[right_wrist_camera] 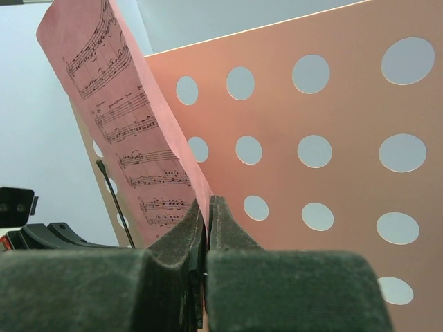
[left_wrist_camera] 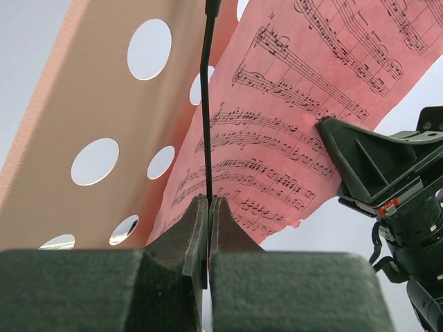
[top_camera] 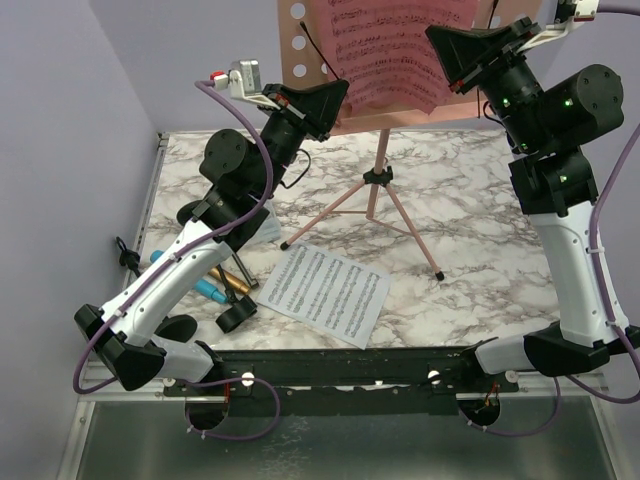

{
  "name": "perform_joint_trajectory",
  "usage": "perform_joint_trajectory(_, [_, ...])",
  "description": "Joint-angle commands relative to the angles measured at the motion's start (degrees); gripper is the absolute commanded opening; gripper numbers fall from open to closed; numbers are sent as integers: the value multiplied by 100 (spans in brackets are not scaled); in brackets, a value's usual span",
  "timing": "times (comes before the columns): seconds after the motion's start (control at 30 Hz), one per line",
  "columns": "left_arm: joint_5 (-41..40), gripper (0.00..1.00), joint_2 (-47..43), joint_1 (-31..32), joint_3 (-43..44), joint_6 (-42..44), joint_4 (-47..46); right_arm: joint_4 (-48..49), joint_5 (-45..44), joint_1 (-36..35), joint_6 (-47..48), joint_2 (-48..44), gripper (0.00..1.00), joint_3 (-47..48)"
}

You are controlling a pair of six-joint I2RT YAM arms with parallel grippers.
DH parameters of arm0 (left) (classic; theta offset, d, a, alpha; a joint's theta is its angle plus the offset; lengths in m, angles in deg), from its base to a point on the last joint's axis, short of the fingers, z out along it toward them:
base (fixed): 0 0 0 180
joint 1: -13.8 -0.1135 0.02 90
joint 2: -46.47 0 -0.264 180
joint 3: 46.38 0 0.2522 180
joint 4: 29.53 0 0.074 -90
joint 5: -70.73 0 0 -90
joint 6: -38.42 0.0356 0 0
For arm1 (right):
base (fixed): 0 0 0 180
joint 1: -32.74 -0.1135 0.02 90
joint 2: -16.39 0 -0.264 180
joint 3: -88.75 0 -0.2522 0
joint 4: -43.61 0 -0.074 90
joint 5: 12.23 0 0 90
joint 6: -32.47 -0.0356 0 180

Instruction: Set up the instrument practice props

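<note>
The pink perforated music rack (top_camera: pixel 300 45) stands on thin tripod legs (top_camera: pixel 372 205) at the middle back. A pink sheet-music page (top_camera: pixel 385 50) leans on it. My left gripper (top_camera: pixel 335 90) is at the rack's lower left, shut on the rack's thin black page-holder wire (left_wrist_camera: pixel 206 104), beside the pink page (left_wrist_camera: pixel 304 104). My right gripper (top_camera: pixel 440 55) is shut on that page's edge (right_wrist_camera: pixel 118 104) in front of the rack (right_wrist_camera: pixel 332 138). A white sheet-music page (top_camera: pixel 325 292) lies flat on the table. The gold and blue microphones (top_camera: pixel 222 285) and a black round-based mic mount (top_camera: pixel 237 315) lie under my left arm.
The marble tabletop (top_camera: pixel 470 220) is bounded by lilac walls at the left and back. A black crossbar (top_camera: pixel 350 365) runs along the near edge between the arm bases. A second dark round base (top_camera: pixel 180 330) sits by the left arm's base. Purple cables hang from both arms.
</note>
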Motion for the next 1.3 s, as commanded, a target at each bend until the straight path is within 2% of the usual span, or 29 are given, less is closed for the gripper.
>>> perform_joint_trajectory(0.0, [203, 0, -158, 43, -205, 254, -292, 219, 36, 50, -153, -30, 0, -31])
perform_joint_trajectory(0.3, [338, 0, -259, 43, -498, 546, -637, 281, 409, 52, -353, 189, 0, 135])
perform_joint_trajectory(0.87, [443, 0, -146, 44, -354, 566, -652, 1014, 1657, 52, -1131, 565, 0, -6])
perform_joint_trajectory(1.27, [373, 0, -112, 39, -350, 496, -657, 1230, 1527, 56, -1162, 563, 0, -206])
